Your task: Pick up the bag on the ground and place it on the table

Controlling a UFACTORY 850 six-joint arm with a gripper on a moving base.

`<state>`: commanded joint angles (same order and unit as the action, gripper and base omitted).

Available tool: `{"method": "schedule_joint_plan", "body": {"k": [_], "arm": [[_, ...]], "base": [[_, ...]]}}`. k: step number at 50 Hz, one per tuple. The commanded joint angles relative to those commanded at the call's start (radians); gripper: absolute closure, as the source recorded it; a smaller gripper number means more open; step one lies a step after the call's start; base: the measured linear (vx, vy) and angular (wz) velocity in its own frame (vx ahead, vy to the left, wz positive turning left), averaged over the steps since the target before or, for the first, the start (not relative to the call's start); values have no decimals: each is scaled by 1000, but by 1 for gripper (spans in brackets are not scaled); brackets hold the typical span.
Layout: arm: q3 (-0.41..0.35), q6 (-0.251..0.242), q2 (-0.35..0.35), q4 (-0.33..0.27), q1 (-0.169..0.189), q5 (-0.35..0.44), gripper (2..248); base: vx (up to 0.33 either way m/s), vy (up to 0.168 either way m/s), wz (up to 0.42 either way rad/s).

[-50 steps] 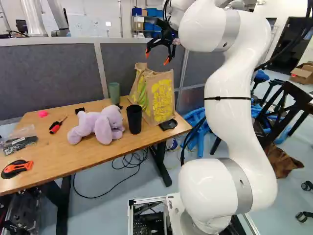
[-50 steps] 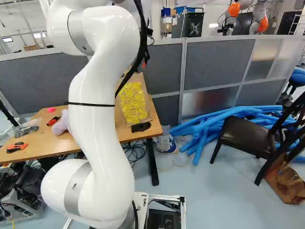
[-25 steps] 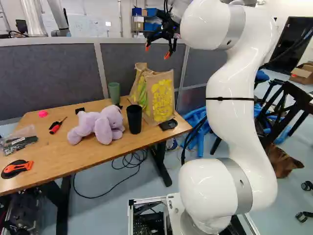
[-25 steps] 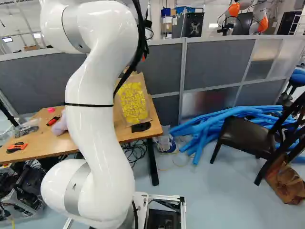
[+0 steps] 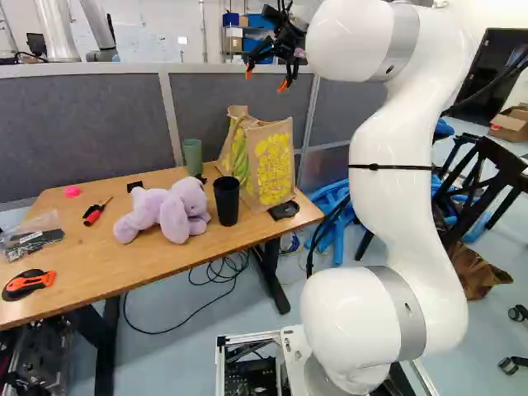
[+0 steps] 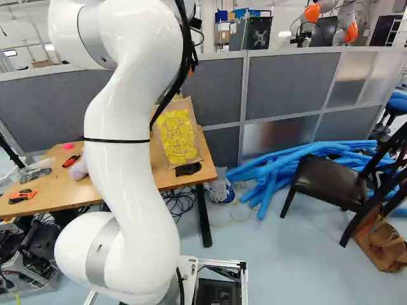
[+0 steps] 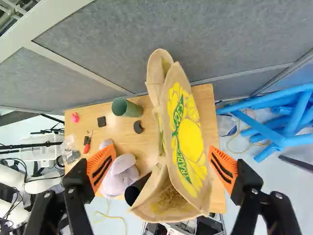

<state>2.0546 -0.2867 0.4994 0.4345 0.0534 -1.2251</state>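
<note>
Paper bag [image 5: 274,169] stands on table [image 5: 91,239], contents unclear; in left base view, black cup [image 5: 227,202] at its seven o'clock, green cup [image 5: 192,157] at nine, wide-spread empty gripper [image 5: 266,79] at twelve.

White arm [image 6: 124,165], paper bag [image 6: 179,136] on table [image 6: 63,190], blue tubes [image 6: 273,169]

Ahead of me, a grey partition [image 5: 82,132] runs behind the wooden surface [image 5: 148,264]; a dark chair [image 6: 327,184] stands on pale blue floor [image 6: 286,267].
</note>
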Motion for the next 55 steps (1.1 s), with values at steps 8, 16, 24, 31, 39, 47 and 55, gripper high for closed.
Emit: {"method": "schedule_joint_plan", "body": {"k": [8,16,24,31,39,47,55], "arm": [[0,0,0,0,0,0,3],[0,0,0,0,0,0,3],[0,0,0,0,0,0,3],[0,0,0,0,0,0,3],[0,0,0,0,0,0,3],[0,0,0,0,0,0,3],[0,0,0,0,0,0,3]], "base": [[0,0,0],[0,0,0],[-20,-1,25],[-66,-7,-12],[-101,-2,1],[-122,-3,1],[-127,-2,1]]}}
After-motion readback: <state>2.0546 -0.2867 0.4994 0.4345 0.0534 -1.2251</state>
